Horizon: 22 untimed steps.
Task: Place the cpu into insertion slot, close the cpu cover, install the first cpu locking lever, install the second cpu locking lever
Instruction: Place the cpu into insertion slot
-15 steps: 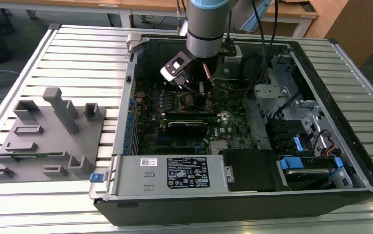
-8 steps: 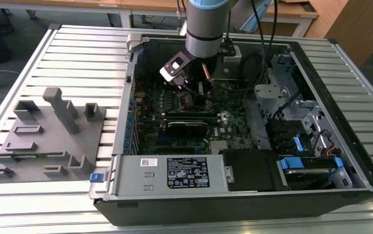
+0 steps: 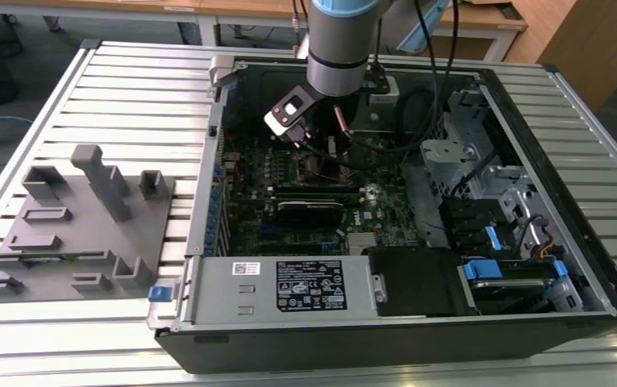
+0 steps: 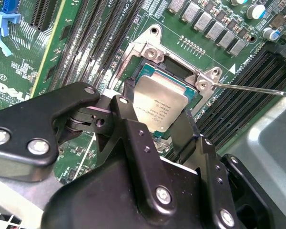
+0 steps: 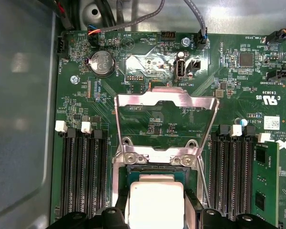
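Now, inside the black open computer case (image 3: pixel 394 343), your gripper (image 4: pixel 157 109) pinches the small flat square cpu (image 4: pixel 159 105) with a dull grey metal top, one black finger (image 4: pixel 127 98) against each of two opposite edges. The cpu sits right over the opening of the silver-framed socket (image 4: pixel 150 50) on the green motherboard (image 3: pixel 286 173); you cannot tell whether it is fully seated. Rows of long black memory slots (image 5: pixel 83 176) flank the socket closely on both sides, so the fingers work in a narrow gap between them. In the second wrist view a thin steel lever rod (image 4: pixel 255 89) reaches out from the socket's corner, clear of the cpu. The first wrist view gives you the thin dull-metal cpu cover (image 5: pixel 181 99), a square frame with a large window, swung open and away from the socket on its hinge just beyond the cpu (image 5: pixel 155 200), with a round silver coin cell (image 5: pixel 101 63) farther off. The exterior view gives you the grey arm (image 3: pixel 335 56) reaching down into the case, black cables (image 3: pixel 437 48) trailing beside it, the slatted aluminium table (image 3: pixel 125 89), and a grey plastic fixture block (image 3: pixel 82 234) on the exterior view's left.
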Tool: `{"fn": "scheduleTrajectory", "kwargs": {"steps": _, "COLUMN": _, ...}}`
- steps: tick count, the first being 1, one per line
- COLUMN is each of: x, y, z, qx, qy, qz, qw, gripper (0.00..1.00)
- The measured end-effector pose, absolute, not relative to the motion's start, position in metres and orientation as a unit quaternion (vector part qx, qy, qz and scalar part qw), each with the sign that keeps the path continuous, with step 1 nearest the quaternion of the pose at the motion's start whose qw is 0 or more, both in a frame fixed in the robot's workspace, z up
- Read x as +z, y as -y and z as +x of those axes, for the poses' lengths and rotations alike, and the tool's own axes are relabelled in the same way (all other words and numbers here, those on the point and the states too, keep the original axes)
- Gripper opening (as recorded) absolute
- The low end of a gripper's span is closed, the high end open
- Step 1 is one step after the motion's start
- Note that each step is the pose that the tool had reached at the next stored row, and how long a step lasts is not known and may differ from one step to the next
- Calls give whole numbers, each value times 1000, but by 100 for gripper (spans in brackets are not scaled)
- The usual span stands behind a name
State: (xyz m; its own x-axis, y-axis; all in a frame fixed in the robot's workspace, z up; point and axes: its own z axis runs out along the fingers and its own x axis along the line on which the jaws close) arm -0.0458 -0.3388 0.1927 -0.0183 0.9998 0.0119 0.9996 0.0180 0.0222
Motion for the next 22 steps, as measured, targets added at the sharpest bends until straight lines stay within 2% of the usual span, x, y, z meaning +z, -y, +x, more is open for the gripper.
{"fn": "scheduleTrajectory", "kwargs": {"steps": 22, "x": 196, "y": 339, "z": -46, "qx": 12, "qy": -693, "qz": 720, "qw": 4, "gripper": 54}}
